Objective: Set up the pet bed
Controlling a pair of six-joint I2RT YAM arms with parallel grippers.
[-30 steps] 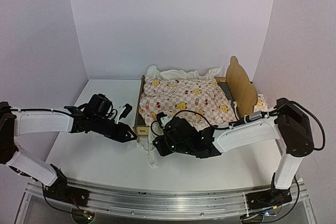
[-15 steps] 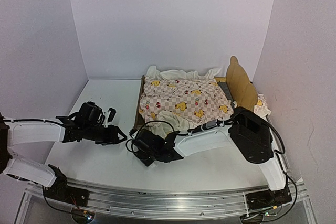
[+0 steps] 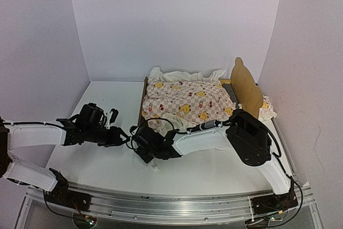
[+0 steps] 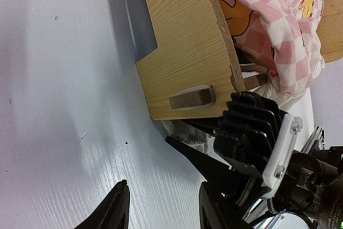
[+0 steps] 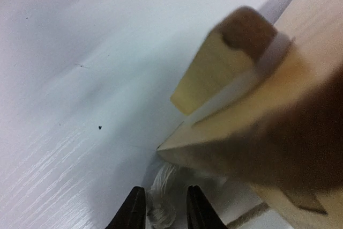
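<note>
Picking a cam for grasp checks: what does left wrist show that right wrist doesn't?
Left wrist only: the duck quilt, the black finned housing of the right arm, and the open left gripper. Both: whitish fabric between the tips of the right gripper, the wooden end panel of the pet bed and the white table.

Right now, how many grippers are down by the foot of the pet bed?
2. The left gripper, open, is just outside the pet bed's footboard corner; the right gripper is at that same corner.
</note>
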